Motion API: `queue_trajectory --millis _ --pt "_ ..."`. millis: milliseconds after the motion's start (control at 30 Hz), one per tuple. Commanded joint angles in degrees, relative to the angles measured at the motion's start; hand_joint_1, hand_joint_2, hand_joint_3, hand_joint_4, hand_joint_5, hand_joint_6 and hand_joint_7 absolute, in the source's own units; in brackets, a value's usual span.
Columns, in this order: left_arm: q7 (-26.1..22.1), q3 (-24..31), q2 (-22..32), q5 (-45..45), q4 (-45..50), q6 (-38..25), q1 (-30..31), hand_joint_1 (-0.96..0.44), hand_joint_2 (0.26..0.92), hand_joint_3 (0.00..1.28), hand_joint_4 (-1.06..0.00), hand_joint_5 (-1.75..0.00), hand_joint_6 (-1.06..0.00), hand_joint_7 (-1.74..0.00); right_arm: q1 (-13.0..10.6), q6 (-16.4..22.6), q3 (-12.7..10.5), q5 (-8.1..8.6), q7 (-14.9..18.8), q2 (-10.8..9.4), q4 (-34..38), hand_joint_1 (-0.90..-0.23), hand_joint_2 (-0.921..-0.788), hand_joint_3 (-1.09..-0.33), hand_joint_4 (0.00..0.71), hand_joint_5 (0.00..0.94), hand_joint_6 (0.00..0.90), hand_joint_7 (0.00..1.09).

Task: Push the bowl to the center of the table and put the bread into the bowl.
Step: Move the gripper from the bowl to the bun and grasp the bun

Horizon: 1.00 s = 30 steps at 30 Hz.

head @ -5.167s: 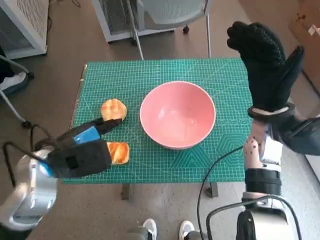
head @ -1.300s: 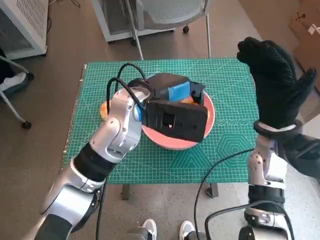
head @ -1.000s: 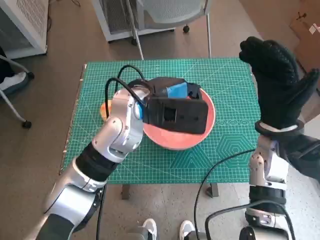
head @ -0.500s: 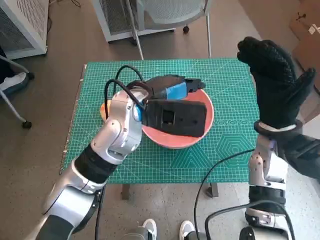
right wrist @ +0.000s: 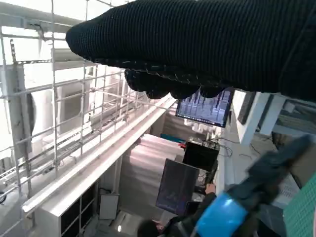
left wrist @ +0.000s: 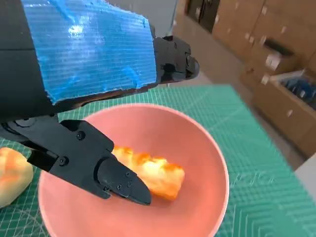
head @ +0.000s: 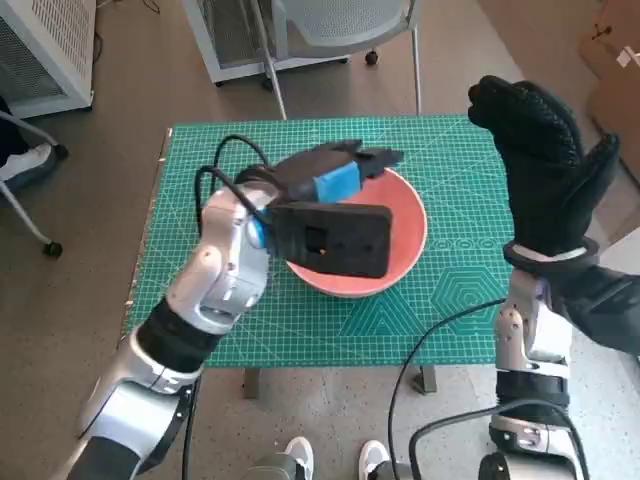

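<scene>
The pink bowl (head: 412,238) stands near the middle of the green mat. One piece of toasted bread (left wrist: 154,175) lies inside the bowl (left wrist: 197,163), free of any hand. A second piece (left wrist: 9,175) lies on the mat just outside the rim; the head view hides it behind my left arm. My left hand (head: 330,188) hovers over the bowl's left part, its fingers (left wrist: 174,58) apart and holding nothing. My right hand (head: 540,160) is raised high beside the table's right edge, fingers spread and empty; the glove (right wrist: 197,44) covers the top of the right wrist view.
The green mat (head: 450,300) covers the small table. A chair (head: 330,30) stands behind the table and a white cabinet (head: 40,50) at the back left. Cardboard boxes (left wrist: 276,59) are stacked beyond the table's right side. A cable (head: 440,330) hangs along my right arm.
The left hand carried a bread from the mat's left front to the bowl and released it. Over the last second it rose and drew back left. The right hand stayed raised.
</scene>
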<state>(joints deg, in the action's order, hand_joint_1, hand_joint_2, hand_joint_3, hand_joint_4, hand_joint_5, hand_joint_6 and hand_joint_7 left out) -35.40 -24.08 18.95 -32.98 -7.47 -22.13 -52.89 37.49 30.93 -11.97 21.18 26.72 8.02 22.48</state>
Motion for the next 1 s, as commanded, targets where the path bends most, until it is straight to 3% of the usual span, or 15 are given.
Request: queue_trajectory --millis 33,433,833,1000 --pt "-1.3 3.9 3.9 1.2 6.3 -0.8 2.2 -0.44 0.787 0.01 0.0 0.0 -0.06 -0.17 0.3 -0.8 0.4 0.27 0.8 -0.1 1.4 -0.603 -0.921 -0.599 0.317 0.001 0.348 0.0" --pt "-3.9 13.9 15.2 2.3 17.3 -2.1 7.7 -0.31 0.759 0.0 0.0 0.0 -0.16 -0.06 1.1 -0.9 0.2 1.4 2.6 0.0 2.4 -0.603 -0.921 -0.594 0.319 0.001 0.35 0.0" --pt "-5.5 15.4 22.0 -0.1 20.7 -6.0 12.3 -0.23 0.718 0.0 0.0 0.0 -0.19 -0.04 2.3 -0.7 -0.3 2.34 4.0 -0.2 4.3 -0.614 -0.921 -0.588 0.322 0.002 0.352 0.0" --pt "-5.1 14.6 22.4 -1.0 19.6 -6.5 13.0 -0.23 0.711 0.0 0.0 0.0 -0.19 -0.03 2.7 -0.6 -0.5 2.68 4.5 -0.5 5.1 -0.614 -0.921 -0.588 0.323 0.002 0.356 0.0"
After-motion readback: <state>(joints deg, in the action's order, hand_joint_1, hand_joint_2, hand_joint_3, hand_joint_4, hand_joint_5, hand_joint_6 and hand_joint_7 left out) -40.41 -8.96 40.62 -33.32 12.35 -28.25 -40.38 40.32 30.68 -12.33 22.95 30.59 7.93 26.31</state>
